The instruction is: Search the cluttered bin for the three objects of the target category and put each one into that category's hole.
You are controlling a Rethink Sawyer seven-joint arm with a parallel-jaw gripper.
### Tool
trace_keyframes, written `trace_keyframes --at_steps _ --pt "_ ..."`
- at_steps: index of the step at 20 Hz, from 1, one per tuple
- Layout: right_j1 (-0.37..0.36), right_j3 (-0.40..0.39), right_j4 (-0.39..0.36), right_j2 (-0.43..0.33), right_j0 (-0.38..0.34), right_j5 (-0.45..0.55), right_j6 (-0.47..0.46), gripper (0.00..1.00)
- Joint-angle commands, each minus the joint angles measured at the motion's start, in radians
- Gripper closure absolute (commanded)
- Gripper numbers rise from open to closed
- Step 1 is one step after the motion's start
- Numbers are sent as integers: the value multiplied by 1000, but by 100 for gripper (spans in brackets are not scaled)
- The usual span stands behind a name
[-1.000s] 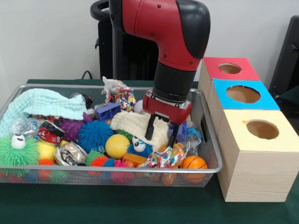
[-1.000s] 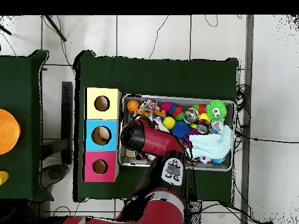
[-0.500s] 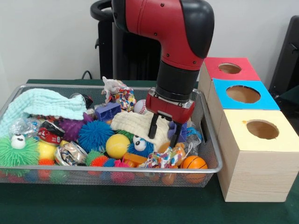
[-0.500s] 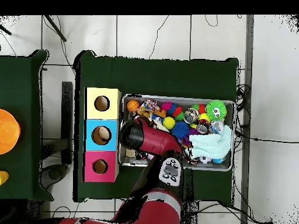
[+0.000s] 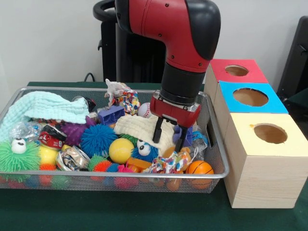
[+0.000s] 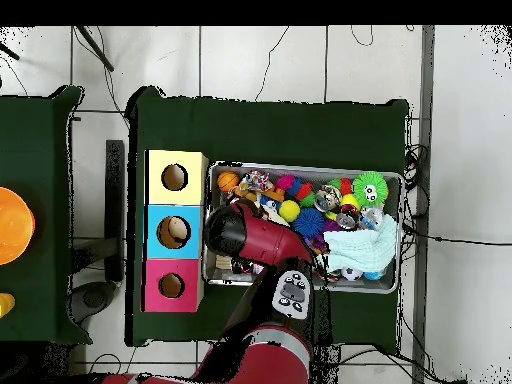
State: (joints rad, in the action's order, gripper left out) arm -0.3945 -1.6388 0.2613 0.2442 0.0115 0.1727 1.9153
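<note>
The silver wire-mesh bin (image 5: 115, 175) (image 6: 391, 178) is full of mixed toys, cloths and balls. My gripper (image 5: 168, 136) hangs open and empty over the bin's right part. Its fingers (image 5: 157, 131) stand just above a cream knitted cloth (image 5: 137, 127). The hole (image 5: 236, 70) is in the red-topped box, the farthest of three boxes to the right of the bin. It also shows in the overhead view (image 6: 171, 285). In the overhead view my arm (image 6: 250, 235) covers the bin's left part and hides the gripper.
A blue-topped box (image 5: 250, 97) and a yellow-topped box (image 5: 269, 134) stand in line with the red one. In the bin lie a mint cloth (image 5: 45, 108), a yellow ball (image 5: 121, 150), a small basketball (image 5: 199, 168), a blue spiky ball (image 5: 97, 139) and a baseball (image 5: 144, 109).
The gripper rose a little and shifted slightly right over the cream cloth between one second ago and half a second ago. It has stayed still since, open and empty.
</note>
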Motion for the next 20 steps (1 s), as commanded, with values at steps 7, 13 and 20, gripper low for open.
trace_keyframes --at_steps 7,13,20 --pt "31 16 23 -122 -63 -66 178 0" --pt "43 24 32 -130 -67 -84 192 0" --pt "17 28 68 -115 -54 -32 215 0"
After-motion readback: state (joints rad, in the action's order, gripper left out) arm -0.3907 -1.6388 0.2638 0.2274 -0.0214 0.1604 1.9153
